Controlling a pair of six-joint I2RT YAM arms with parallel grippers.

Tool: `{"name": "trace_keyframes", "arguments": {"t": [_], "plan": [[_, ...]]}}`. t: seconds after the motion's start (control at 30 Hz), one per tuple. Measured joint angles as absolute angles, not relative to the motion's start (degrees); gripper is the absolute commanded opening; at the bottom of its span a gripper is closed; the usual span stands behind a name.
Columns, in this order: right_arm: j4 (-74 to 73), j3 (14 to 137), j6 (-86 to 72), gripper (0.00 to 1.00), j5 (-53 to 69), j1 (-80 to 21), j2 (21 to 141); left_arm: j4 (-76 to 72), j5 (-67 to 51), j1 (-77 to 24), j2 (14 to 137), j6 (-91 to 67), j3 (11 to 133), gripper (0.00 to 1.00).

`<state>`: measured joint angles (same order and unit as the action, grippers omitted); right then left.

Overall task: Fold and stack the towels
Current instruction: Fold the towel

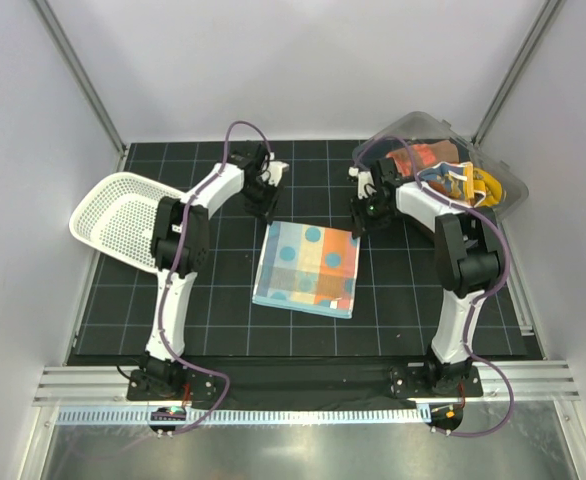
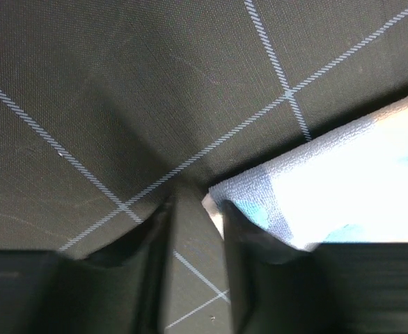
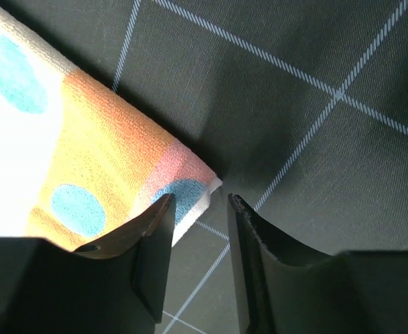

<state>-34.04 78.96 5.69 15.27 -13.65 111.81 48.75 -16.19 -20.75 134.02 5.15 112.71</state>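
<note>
Status: one spotted towel [image 1: 306, 268] lies flat in the centre of the black grid mat [image 1: 193, 300], roughly square and slightly rotated. I can't tell from the top view whether it's a single layer or already folded once. Left gripper [image 2: 197, 202] is low at the towel's upper-left corner. In the left wrist view the jaws stand partly apart with bare mat and a grid line showing through the gap, and the white terry corner sits against the tip of the right-hand finger, not between the pads. So it's not clamped on anything. Right gripper [image 3: 200, 198] is at the upper-right corner, with the same picture: jaws partly apart, mat visible in the gap, and the pink/blue corner tip just reaching the mouth with nothing pinched. The other towels [image 1: 443, 170] are bunched in the clear bin [image 1: 413, 122] at upper right: orange, yellow and blue, unfolded, count unclear. The white mesh basket [image 1: 123, 210] at the left of the frame holds nothing I can see. There's no folded stack anywhere on the mat. My read is that we're early, with both arms lined up to pick the two far corners for a fold on the first towel. Still to do: grip the corners, fold, park the towel, then repeat for everything in the bin and stack. Main risk is the corners slipping out of the jaws, since both sit at the very tips.
</note>
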Motion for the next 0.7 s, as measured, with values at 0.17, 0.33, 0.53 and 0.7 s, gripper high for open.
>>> {"name": "trace_keyframes", "arguments": {"t": [0.17,0.33,0.53,0.7], "plan": [[-32.4,78.9,5.7,0.27,15.7,-13.6,112.3,48.7,-16.0,-20.7,134.3,5.1,112.7,0.01],[-30.3,78.8,5.2,0.29,15.6,-13.6,112.9,48.8,-16.2,-20.7,134.8,4.7,113.6,0.00],[-29.5,78.8,4.3,0.31,15.6,-13.6,113.6,49.0,-16.3,-20.6,135.3,4.5,114.2,0.00],[-28.4,77.8,3.9,0.24,15.6,-13.6,113.8,48.9,-16.0,-20.6,135.3,3.8,114.2,0.00]]}}
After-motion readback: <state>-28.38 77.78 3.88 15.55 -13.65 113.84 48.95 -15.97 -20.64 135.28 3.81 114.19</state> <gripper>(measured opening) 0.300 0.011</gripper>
